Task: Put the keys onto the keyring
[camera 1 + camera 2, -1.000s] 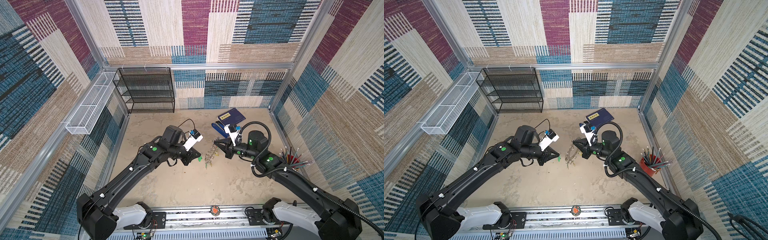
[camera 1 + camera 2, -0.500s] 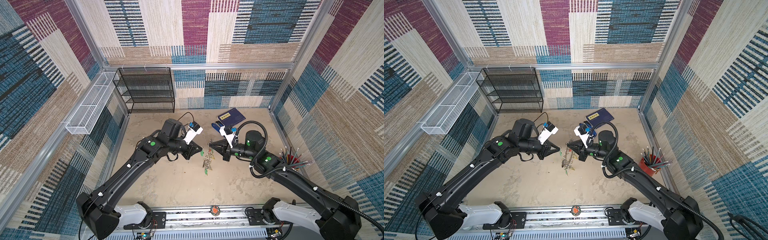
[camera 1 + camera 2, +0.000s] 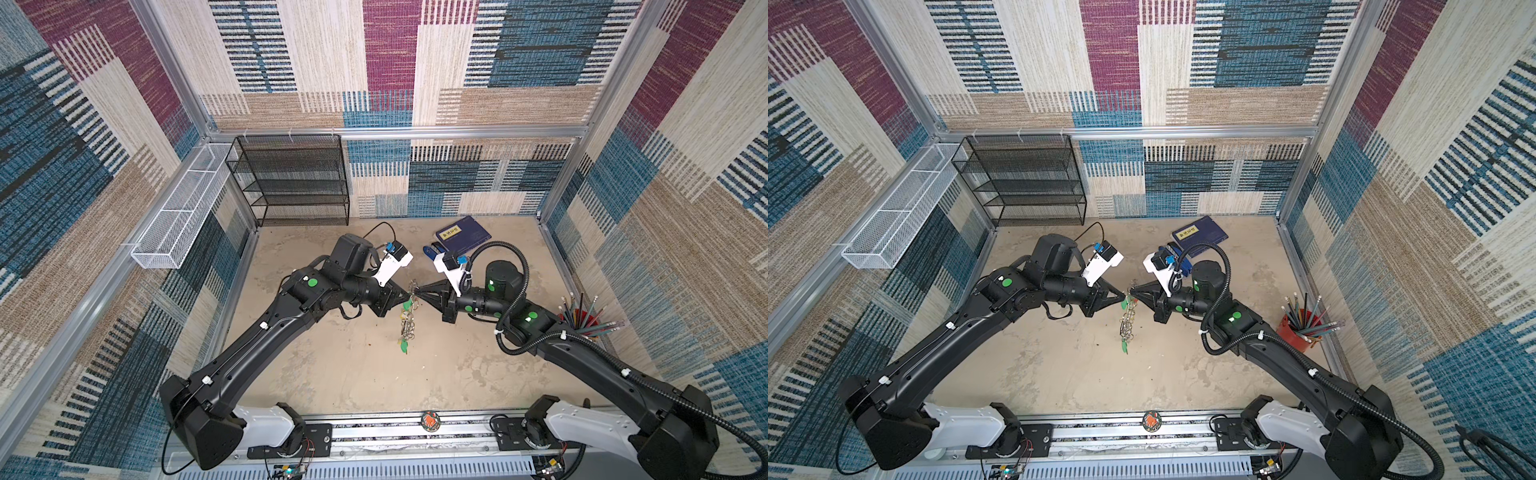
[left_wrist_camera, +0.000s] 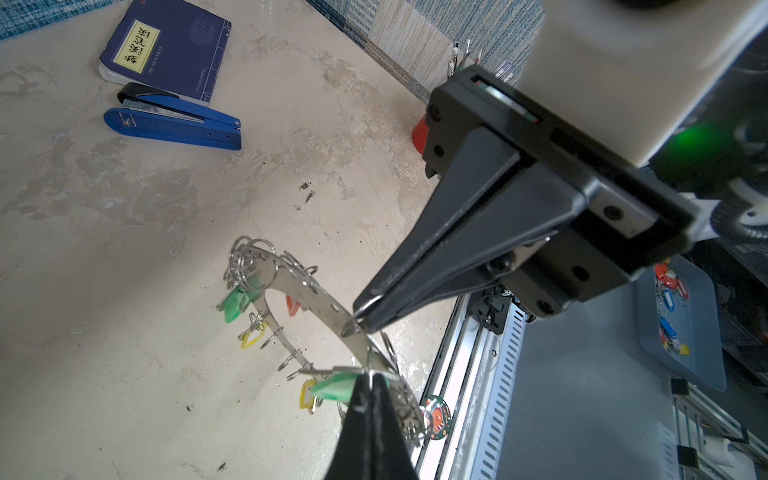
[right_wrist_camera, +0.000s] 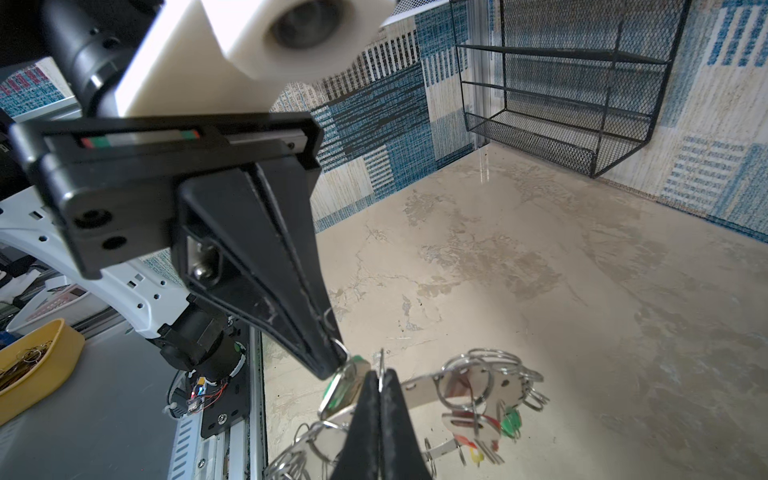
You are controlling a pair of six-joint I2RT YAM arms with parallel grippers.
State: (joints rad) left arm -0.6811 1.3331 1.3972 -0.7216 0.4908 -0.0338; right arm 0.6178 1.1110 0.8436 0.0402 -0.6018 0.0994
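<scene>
The step in hand looks like the threading itself, done in the air. The two arms meet tip to tip at the middle of both top views. The right gripper (image 3: 419, 296) is clamped tight on the rim of the keyring (image 4: 309, 291), which hangs clear of the tabletop (image 3: 353, 374) with its split rings and its green, yellow and red tags dangling below. The left gripper (image 3: 407, 298) is pinched closed on the green-tagged key (image 4: 334, 384) and holds it right against the disc's edge, just beside the other gripper's tip. Whether the key's hole has caught a split ring I cannot tell; the metal crowds together there. A black-tagged key I cannot make out in any view.

The next move, I judge, calls for fine work. The key has to slide along one ring's coil while the right arm keeps the disc steady, and a slip would let the bunch swing.

The tabletop is mottled beige, like stone, with a few dark specks. Patchwork woven panels in blue, plum and cream wall it in on an aluminium frame. A black mesh shelf (image 3: 297, 183) stands at the back and a white wire basket (image 3: 178, 220) hangs at upper left. A blue book (image 3: 461, 235) and a blue stapler (image 4: 174, 124) lie behind the arms, and a red pencil cup (image 3: 582, 320) stands at right.
</scene>
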